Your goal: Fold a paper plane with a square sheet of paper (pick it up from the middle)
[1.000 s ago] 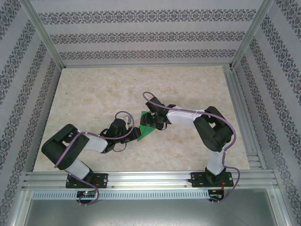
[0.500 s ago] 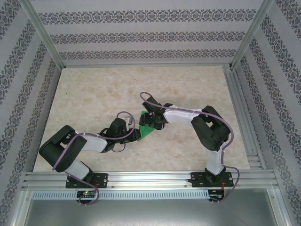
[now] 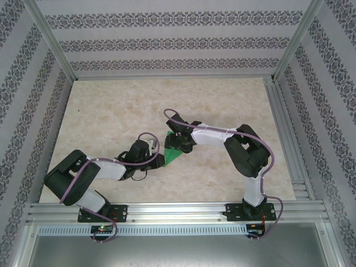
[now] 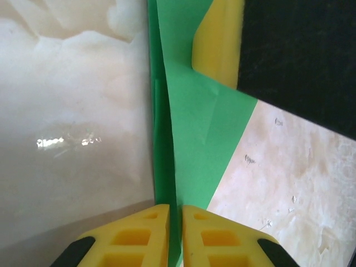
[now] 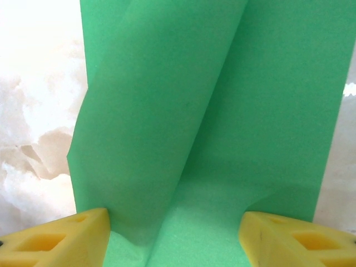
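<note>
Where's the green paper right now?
In the top view the green paper lies at the centre of the table, the left gripper closing on its left edge, the right gripper open over it.

Both arms reached inward, wrists low. The left gripper [image 4: 176, 236] was closing on the square sheet of paper [image 4: 194, 139]; the right gripper [image 5: 175, 236] held its fingers wide apart.

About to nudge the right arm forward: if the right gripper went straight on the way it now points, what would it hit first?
The green sheet of paper. It lies directly ahead, between the open fingers of the right gripper, with its raised fold probably nearest. How close it is, I cannot tell.
</note>
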Robot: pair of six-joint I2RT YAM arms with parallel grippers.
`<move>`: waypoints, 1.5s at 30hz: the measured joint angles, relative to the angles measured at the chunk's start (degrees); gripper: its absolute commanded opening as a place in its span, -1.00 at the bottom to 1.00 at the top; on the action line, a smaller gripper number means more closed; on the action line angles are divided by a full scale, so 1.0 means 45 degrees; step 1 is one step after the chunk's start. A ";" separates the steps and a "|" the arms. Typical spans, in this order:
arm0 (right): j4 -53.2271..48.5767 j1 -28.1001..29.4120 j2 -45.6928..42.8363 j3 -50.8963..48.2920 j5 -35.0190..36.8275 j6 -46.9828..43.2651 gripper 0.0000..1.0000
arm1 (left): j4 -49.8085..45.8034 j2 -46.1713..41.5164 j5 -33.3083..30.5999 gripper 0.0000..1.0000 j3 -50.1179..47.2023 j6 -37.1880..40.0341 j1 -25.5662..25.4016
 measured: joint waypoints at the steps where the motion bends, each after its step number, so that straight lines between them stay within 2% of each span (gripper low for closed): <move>1: -0.0053 0.0044 0.0034 0.0049 0.0092 0.0005 0.34 | -0.0053 -0.0049 0.0058 -0.68 -0.0024 0.0053 0.0000; 8: -0.0374 0.0243 0.0204 0.0306 0.0563 0.0000 0.35 | -0.0690 -0.0665 0.0355 -0.61 -0.0223 0.0189 0.0034; 16: -0.0437 0.0248 0.0253 0.0355 0.0622 0.0000 0.34 | -0.2531 -0.3716 -0.0641 -0.52 -0.0636 0.0068 0.0821; 20: -0.0539 0.0243 0.0311 0.0413 0.0665 0.0029 0.28 | -0.2832 -0.4386 -0.0835 -0.52 -0.0646 -0.0005 0.0845; 25: -0.0573 0.0248 0.0316 0.0413 0.0714 0.0058 0.29 | -0.2764 -0.4031 -0.0636 -0.50 -0.0651 -0.0185 0.0860; 32: -0.0699 0.0248 0.0437 0.0510 0.0748 0.0189 0.30 | -0.1812 -0.3118 0.0384 -0.50 -0.0651 -0.0325 0.0913; 45: -0.0801 0.0325 0.0539 0.0578 0.0947 0.0238 0.29 | 0.1005 -0.0272 0.1865 -0.71 0.0155 -0.0918 0.0554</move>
